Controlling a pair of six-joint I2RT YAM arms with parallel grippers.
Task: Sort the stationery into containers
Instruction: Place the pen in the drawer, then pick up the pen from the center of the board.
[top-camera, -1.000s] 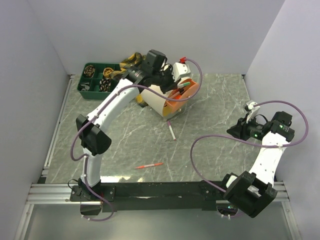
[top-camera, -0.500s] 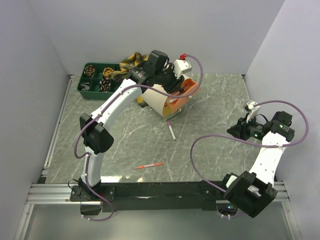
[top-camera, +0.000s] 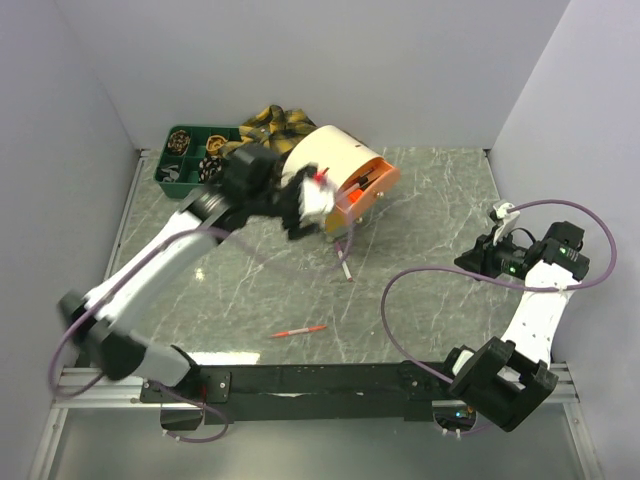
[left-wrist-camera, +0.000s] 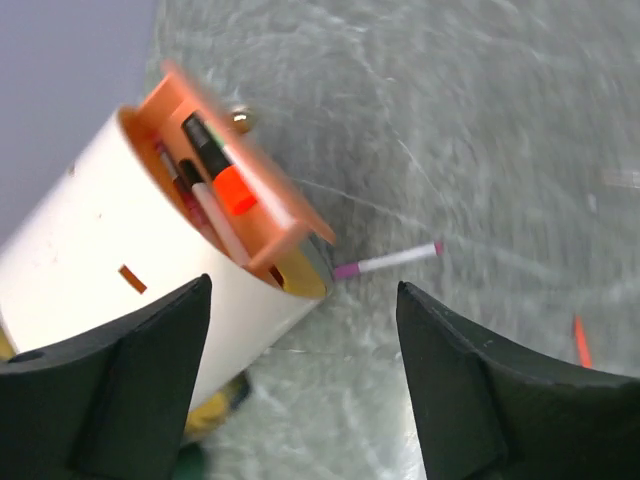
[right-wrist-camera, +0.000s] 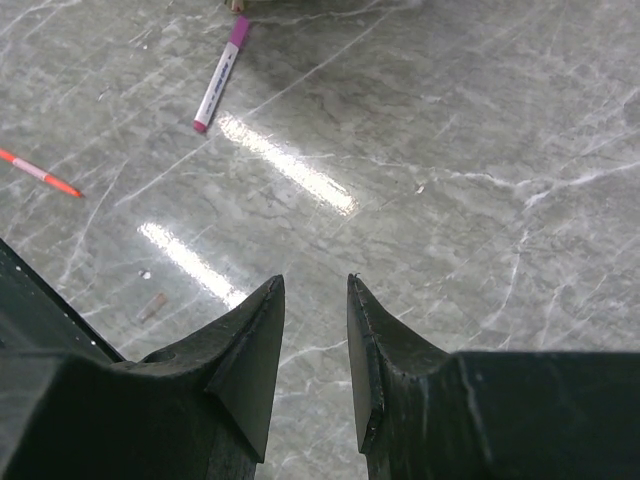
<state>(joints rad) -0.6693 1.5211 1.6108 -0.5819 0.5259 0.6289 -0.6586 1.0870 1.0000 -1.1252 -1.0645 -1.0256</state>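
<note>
1 drum (left-wrist-camera: 100, 250) near L hand (left-wrist-camera: 302, 288)

A yellow-and-black plaid cloth (top-camera: 272, 122) is lying bunched at the back of the grey marbled surface (top-camera: 250, 290) — white walls (top-camera: 300, 50) are enclosing it.

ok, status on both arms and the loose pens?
Left gripper open, empty, by the drum. Right gripper open, empty. Pink marker and red pen loose on table. Nothing blocking them.
</note>
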